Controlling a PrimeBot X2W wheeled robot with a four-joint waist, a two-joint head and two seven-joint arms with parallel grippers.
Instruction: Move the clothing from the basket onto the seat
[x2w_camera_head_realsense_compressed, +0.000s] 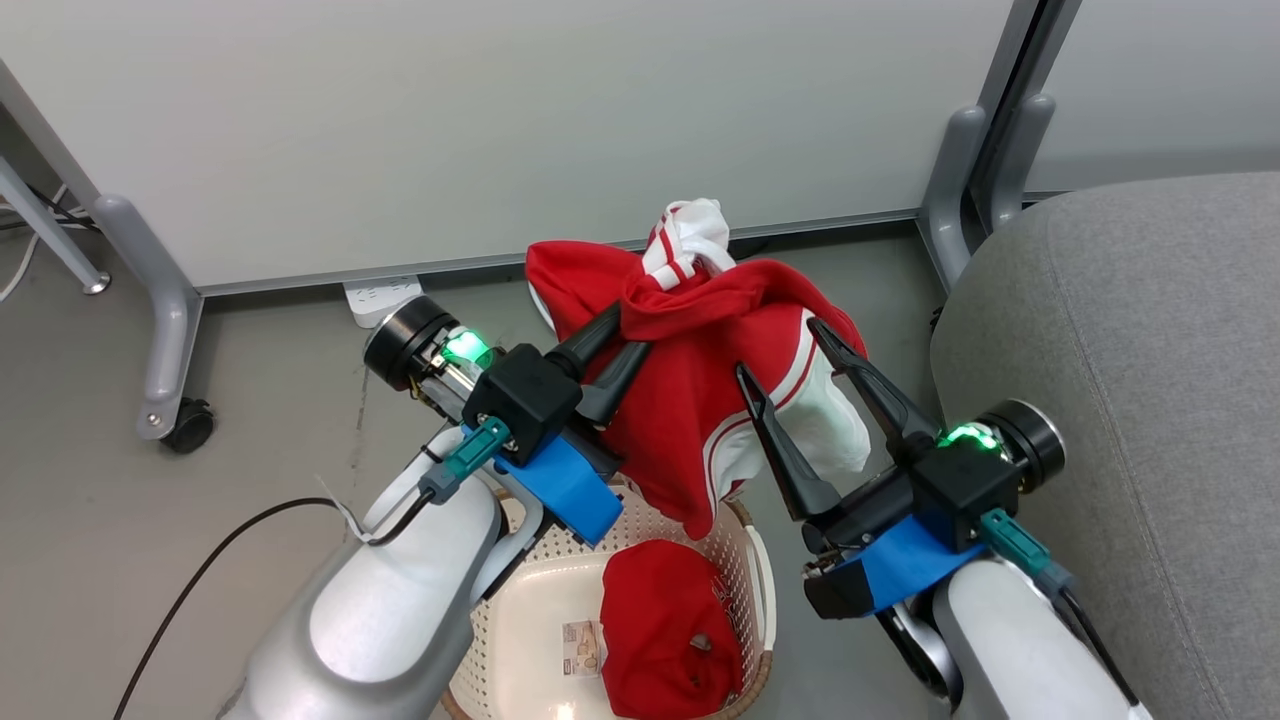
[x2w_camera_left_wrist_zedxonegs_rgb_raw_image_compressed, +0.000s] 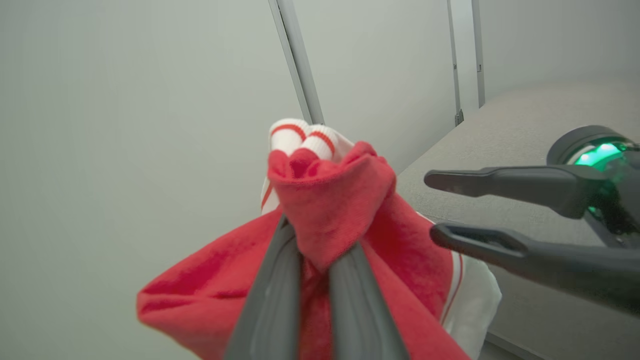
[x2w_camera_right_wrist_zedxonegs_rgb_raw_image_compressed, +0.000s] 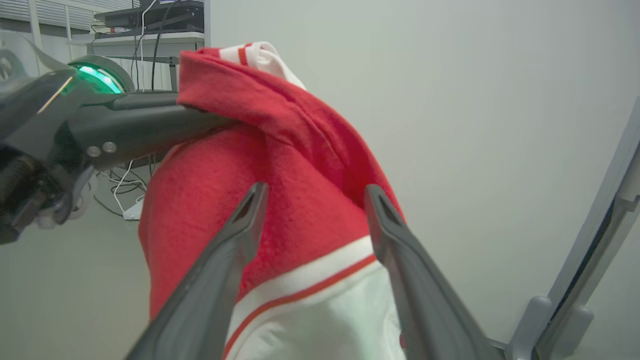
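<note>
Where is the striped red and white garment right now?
In the head view the striped garment hangs centre, above the basket, pinched by the left gripper, left of the seat.

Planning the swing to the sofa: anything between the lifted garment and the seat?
Only the robot's own right gripper: open, its fingers flanking the white panel of the striped garment on the side toward the seat. The left gripper is shut on the garment above the basket. No other obstacle is visible on the way.

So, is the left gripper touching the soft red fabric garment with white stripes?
Touching. The left wrist view shows the left gripper pinching a fold of the red striped garment.
</note>
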